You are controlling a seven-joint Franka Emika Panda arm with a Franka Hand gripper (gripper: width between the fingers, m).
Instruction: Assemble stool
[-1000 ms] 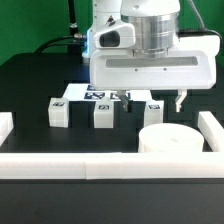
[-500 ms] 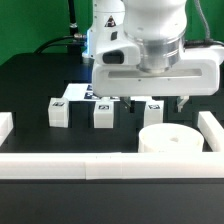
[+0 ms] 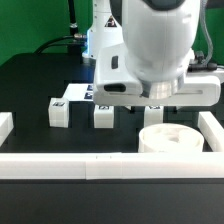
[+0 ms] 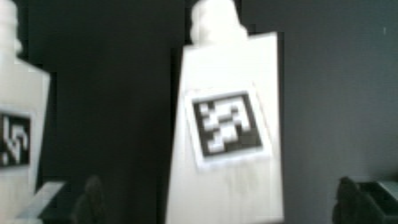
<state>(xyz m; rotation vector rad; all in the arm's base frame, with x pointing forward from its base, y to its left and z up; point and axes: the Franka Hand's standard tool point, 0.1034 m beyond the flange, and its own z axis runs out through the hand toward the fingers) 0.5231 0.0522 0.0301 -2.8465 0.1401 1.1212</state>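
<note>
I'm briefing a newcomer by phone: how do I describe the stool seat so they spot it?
Find the long white rail along the front of the table. Just behind it, toward the exterior view's right, sits the seat. It is the only round part; the leg blocks beyond it are small and rectangular.

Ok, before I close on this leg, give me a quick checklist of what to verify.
1. Claw open: ok, fingers stand apart on both sides.
2. Target leg between the fingers: ok.
3. Leg square to the claw: cannot tell, looks slightly skewed, picture blurred.
4. Neighbouring leg clear of the fingers: cannot tell, it sits close by.
5. Seat out of the way: ok, apart from the legs.
6. Claw low enough on the leg: cannot tell, the arm hides it in the exterior view.
</note>
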